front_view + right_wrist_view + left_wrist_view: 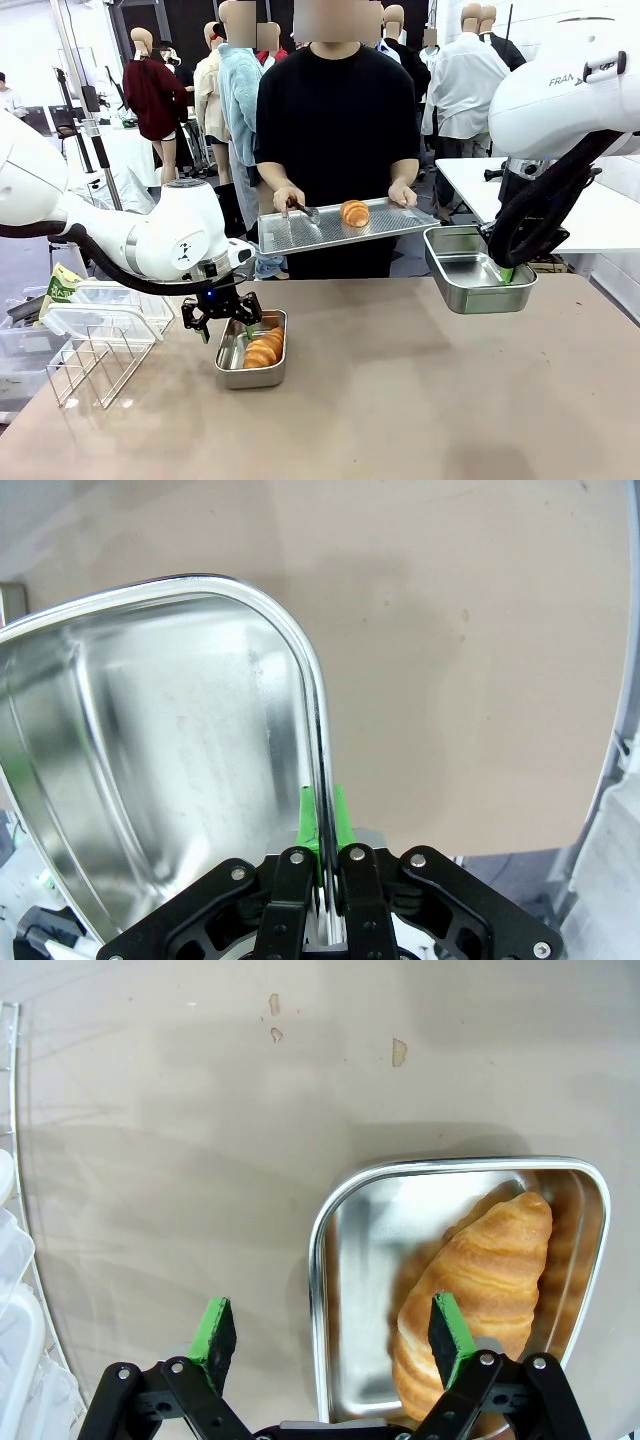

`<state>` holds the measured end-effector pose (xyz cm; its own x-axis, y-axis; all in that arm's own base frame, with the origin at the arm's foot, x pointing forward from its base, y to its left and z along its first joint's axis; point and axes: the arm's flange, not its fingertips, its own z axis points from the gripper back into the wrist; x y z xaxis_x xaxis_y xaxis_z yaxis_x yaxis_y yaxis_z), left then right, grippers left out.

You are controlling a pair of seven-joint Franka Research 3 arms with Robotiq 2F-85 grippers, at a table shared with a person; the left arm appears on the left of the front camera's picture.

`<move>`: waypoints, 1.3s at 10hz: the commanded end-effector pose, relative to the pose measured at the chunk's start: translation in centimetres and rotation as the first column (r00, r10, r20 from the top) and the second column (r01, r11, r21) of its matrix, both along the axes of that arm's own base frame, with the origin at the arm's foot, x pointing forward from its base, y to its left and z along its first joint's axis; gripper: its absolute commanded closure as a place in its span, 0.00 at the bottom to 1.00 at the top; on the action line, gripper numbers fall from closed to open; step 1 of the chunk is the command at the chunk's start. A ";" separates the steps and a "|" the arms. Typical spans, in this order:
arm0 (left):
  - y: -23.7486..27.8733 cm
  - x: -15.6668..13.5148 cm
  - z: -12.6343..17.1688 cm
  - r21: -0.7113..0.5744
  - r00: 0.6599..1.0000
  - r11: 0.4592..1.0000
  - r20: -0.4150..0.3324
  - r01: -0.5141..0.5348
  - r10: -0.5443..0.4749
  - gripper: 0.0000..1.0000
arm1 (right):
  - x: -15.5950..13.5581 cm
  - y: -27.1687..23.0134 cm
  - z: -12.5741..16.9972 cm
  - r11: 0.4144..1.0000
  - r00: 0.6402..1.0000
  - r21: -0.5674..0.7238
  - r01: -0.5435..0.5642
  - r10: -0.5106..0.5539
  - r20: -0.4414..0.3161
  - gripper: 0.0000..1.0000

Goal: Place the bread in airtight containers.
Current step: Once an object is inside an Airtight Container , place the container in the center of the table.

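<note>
1. Front view, lower left of centre: the left gripper (222,314) hangs with its fingers spread wide, holding nothing, right over the near tub (228,362) that sits on the table (420,400).
2. There's a croissant (265,348) lying inside that tub, golden and ridged.
3. Front view, right of the frame: the right gripper (503,272) is pinched tight on the side wall of the lifted tub (465,290), which hangs in the air above the table's far edge with nothing in it.
4. Front view, upper centre: the person holds a flat tray (300,232) carrying a second croissant (354,212), with tongs (306,211) in one hand. The lifted tub sits just below the tray's right end. A wire rack (95,365) stands at lower left.
5. Left wrist view: the left gripper (330,1328) is wide open at the bottom edge. One green pad is over bare table (200,1110) and the other over the croissant (480,1280) in the near tub (322,1260), at lower right of the frame. Whether that pad touches the crust, I cannot tell.
6. Right wrist view: the right gripper (322,830) has its green pads pressed together on the rim of the lifted tub (150,730), whose shiny interior takes up the left half of the frame. The table (480,630) lies beyond, at upper right.
</note>
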<state>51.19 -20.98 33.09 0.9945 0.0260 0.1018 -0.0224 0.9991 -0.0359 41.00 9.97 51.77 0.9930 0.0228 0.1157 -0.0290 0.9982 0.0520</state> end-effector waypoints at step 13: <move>1.3 -10.3 20.8 0.009 0.824 0.848 0.231 0.529 -0.517 0.00 | -0.3 -0.2 -0.1 1.000 1.000 0.000 0.003 -0.003 0.007 1.00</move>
